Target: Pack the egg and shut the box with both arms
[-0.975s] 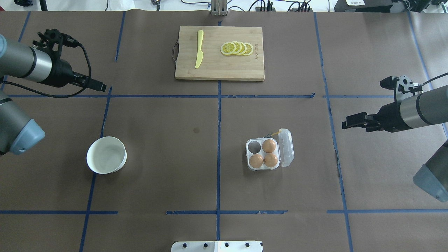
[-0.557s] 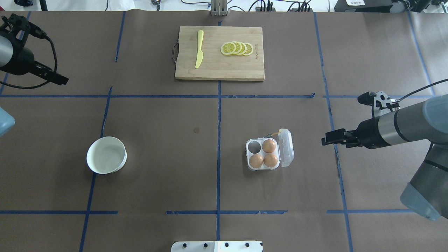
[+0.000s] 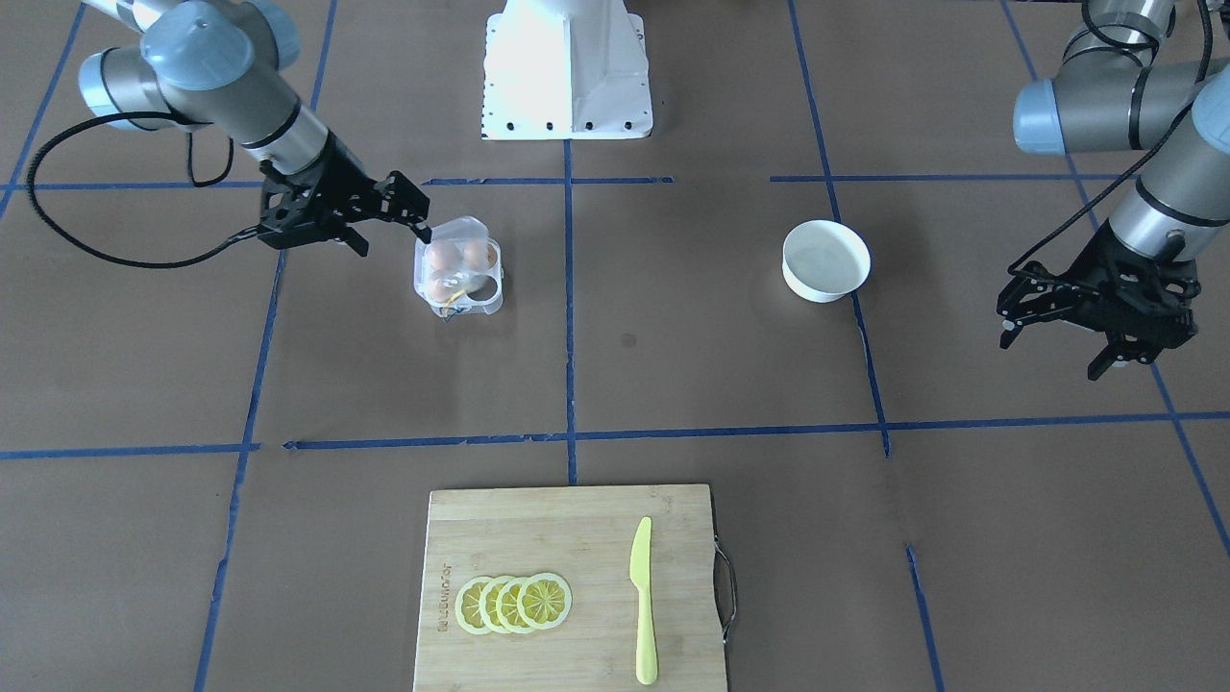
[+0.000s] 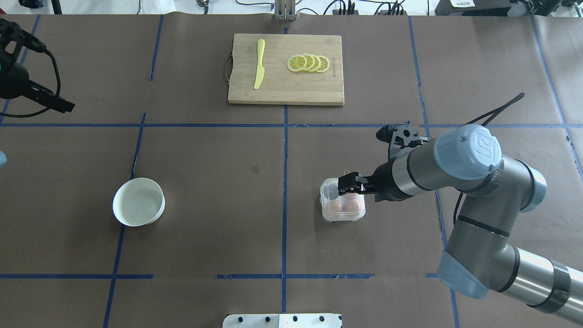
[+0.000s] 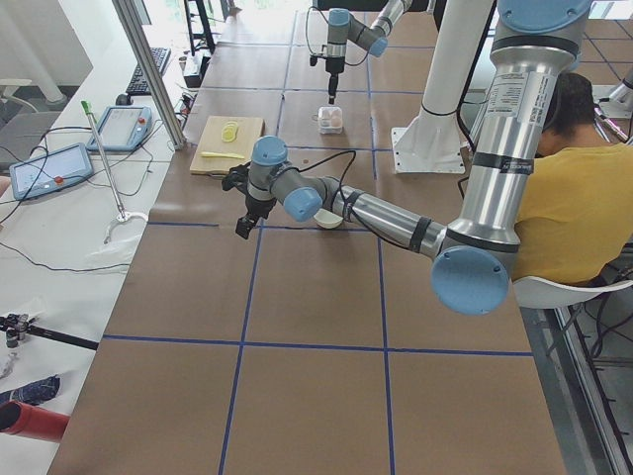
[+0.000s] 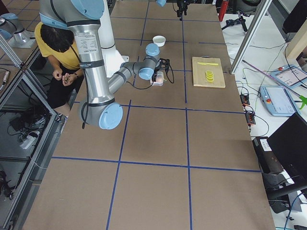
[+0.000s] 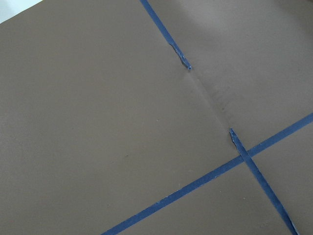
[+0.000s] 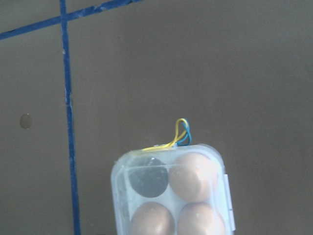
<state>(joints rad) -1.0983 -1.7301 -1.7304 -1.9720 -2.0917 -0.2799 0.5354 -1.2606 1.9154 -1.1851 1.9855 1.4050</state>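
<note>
The clear box [image 4: 326, 213] sits right of the table's middle, with its lid folded over the cups. Through the lid the right wrist view shows three orange-brown eggs [image 8: 193, 176] and one empty cup; the box [image 8: 119, 196] has a yellow-blue band at its far edge. My right gripper [image 4: 345, 186] is over the box's far side. In the front view it [image 3: 392, 240] looks open, with one fingertip [image 3: 423, 231] against the lid's edge. My left gripper [image 3: 1049, 348] looks open and empty, far out at the table's left side [image 4: 61, 105].
An empty white bowl [image 4: 159, 214] stands left of centre. A wooden cutting board [image 4: 282, 91] at the back carries a yellow knife [image 4: 259, 64] and lemon slices [image 4: 309, 63]. A person in yellow [image 5: 569, 198] sits behind the robot base.
My right arm has swung left over the box. The lid, which lay open at the box's right, is now folded over the cups. My left arm has drawn back slightly further left.
</note>
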